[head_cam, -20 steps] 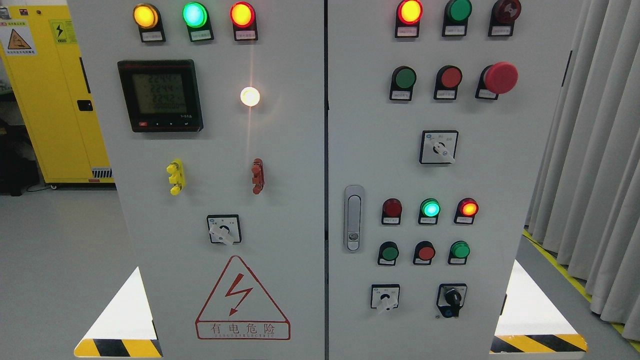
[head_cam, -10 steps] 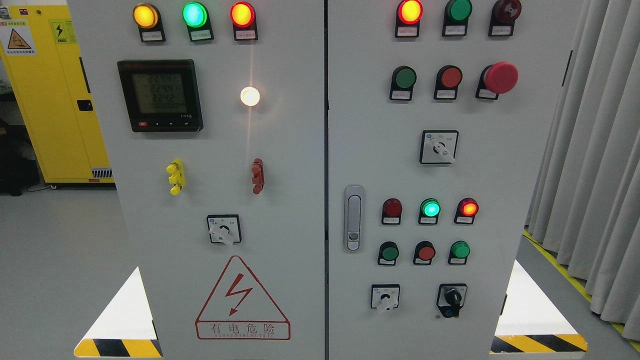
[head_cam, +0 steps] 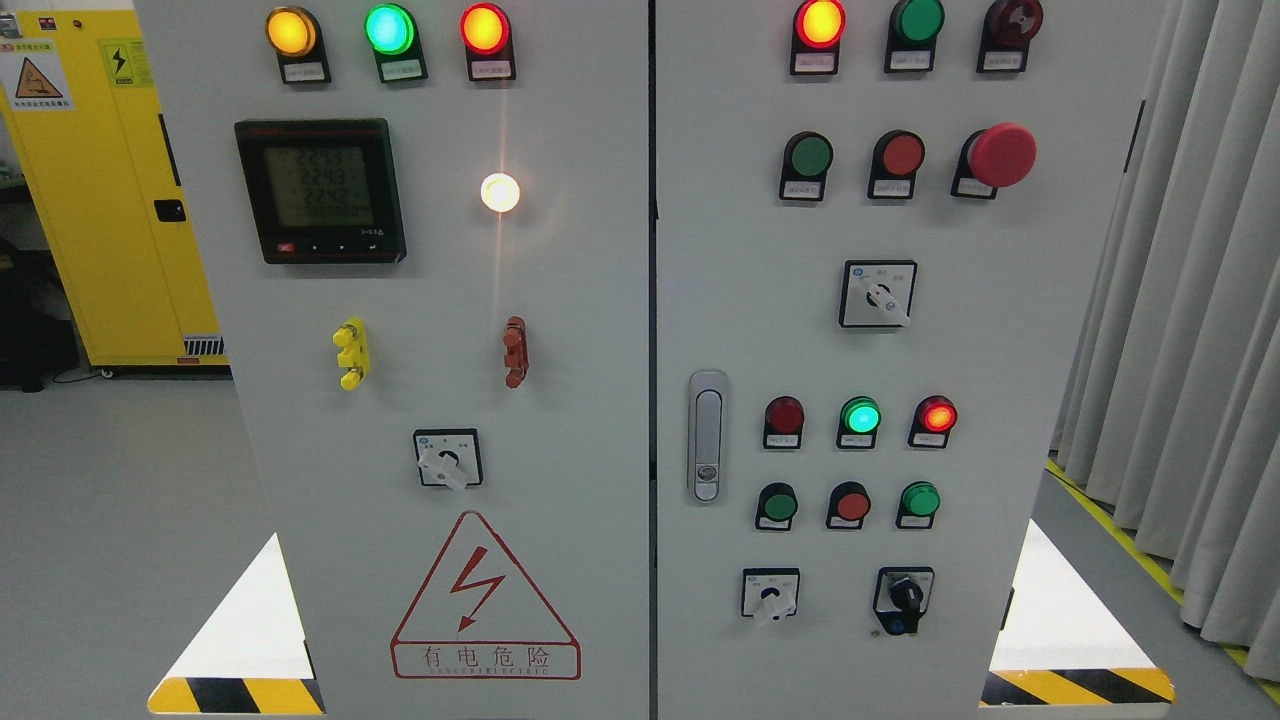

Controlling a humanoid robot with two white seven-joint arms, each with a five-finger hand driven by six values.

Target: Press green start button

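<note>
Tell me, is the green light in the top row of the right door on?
Off. That green lamp looks dark and flat, while the red lamp beside it glows brightly.

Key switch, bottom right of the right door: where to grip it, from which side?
Pinch the black key bow standing out of the key switch, probably thumb and finger on its two flat faces. Come straight at the right door, since the bow juts toward the camera. No hand is in view.
</note>
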